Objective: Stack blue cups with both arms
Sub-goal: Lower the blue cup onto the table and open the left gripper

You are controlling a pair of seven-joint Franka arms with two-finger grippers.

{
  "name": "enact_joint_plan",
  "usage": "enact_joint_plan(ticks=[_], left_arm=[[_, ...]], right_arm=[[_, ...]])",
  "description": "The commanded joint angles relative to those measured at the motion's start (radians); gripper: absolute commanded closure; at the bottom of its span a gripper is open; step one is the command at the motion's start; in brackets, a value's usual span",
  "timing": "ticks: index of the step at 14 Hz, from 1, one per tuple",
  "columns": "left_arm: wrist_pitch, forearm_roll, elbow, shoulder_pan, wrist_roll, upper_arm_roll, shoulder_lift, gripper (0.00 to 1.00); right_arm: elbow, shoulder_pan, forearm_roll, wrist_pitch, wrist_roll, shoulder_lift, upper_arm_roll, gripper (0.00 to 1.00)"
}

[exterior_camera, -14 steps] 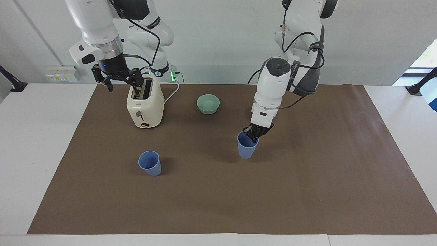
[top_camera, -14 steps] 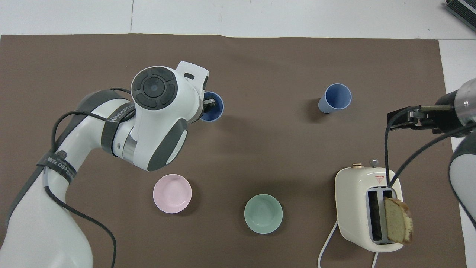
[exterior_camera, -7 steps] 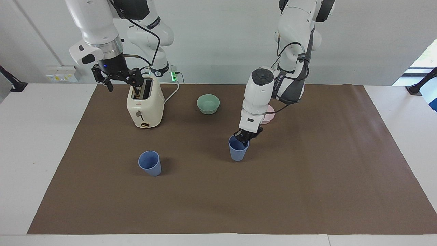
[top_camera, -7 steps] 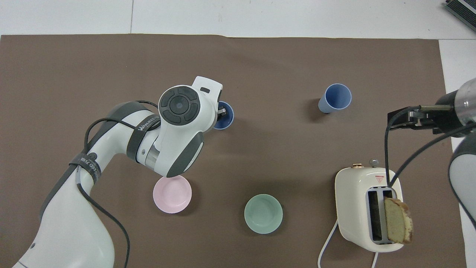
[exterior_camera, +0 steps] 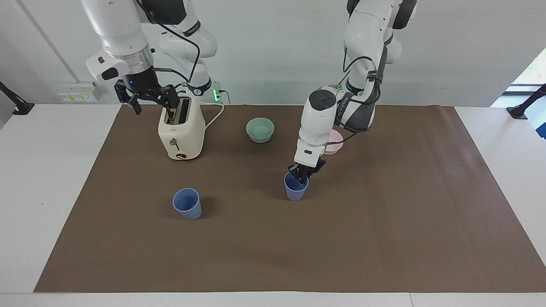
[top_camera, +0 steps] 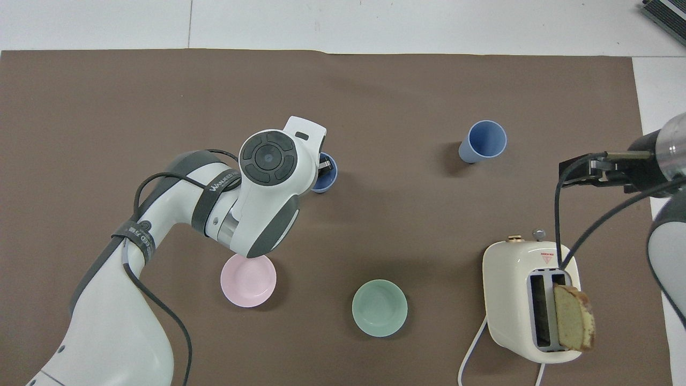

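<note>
My left gripper (exterior_camera: 302, 174) pinches the rim of one blue cup (exterior_camera: 295, 189) at the frame's centre. The other blue cup (exterior_camera: 187, 204) stands lower left on the bench (exterior_camera: 384, 238). My right gripper (exterior_camera: 147, 96), spread, waits upper left over the toaster (exterior_camera: 181, 132).

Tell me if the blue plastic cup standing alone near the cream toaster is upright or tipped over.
Upright: the free blue plastic cup stands on its narrow base, open mouth up, apart from the cream toaster.

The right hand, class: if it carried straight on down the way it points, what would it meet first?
Probably the brown mat beside the toaster. The right hand points down by the toaster's top; depth is unclear, so it might graze the toaster.
</note>
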Motion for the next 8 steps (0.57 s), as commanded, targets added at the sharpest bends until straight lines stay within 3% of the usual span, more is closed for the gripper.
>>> enact_joint_plan(ticks=[1,2,8], left_arm=[[0.017,0.026,-0.016,-0.015,-0.025,0.015,-0.009,0.17],[0.009,0.026,-0.005,-0.005,-0.017,0.017,-0.017,0.00],[-0.087,0.026,0.017,0.116,0.161,0.025,-0.112,0.00]], right_arm=[[-0.013,-0.015,0.001,0.008,-0.026,-0.013,0.006,0.00],[-0.013,-0.015,0.001,0.008,-0.026,-0.013,0.006,0.00],[-0.011,-0.015,0.000,0.009,-0.028,-0.013,0.006,0.00]])
